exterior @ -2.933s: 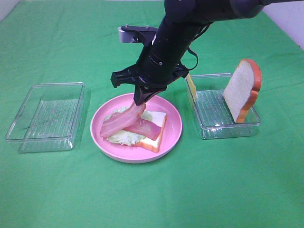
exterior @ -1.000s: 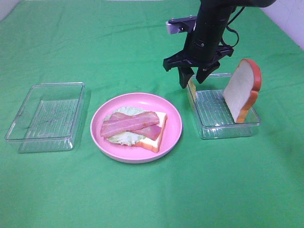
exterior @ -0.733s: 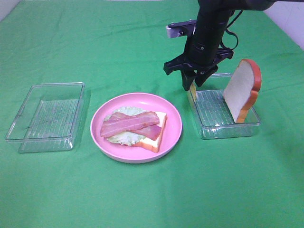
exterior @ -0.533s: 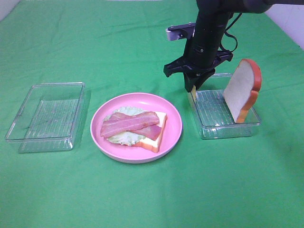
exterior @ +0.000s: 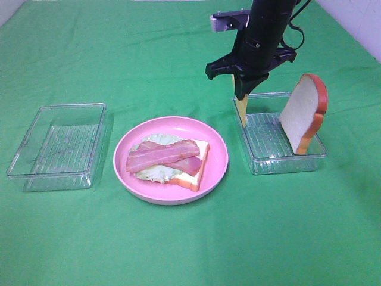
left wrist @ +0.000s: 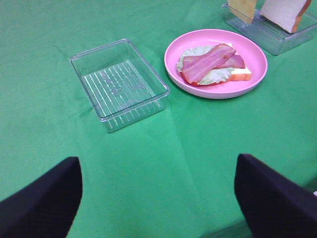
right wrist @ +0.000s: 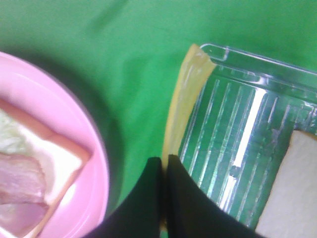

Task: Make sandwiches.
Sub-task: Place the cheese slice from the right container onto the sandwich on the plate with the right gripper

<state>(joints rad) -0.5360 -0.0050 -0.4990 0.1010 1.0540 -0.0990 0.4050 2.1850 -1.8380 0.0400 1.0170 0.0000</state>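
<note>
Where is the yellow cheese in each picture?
Exterior high: cheese hangs from the right gripper, by the tray.
Left wrist: cheese beyond the pink plate, cut by the frame.
Right wrist: cheese pinched in the shut gripper, beside the tray.
Shared landmark: pink plate.

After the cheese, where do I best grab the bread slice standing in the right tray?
Probably pinch the bread slice by its top crust, coming down from above. It stands on edge, leaning in the tray, so the thin upper edge is free while the lower edge sits behind the walls.
</note>
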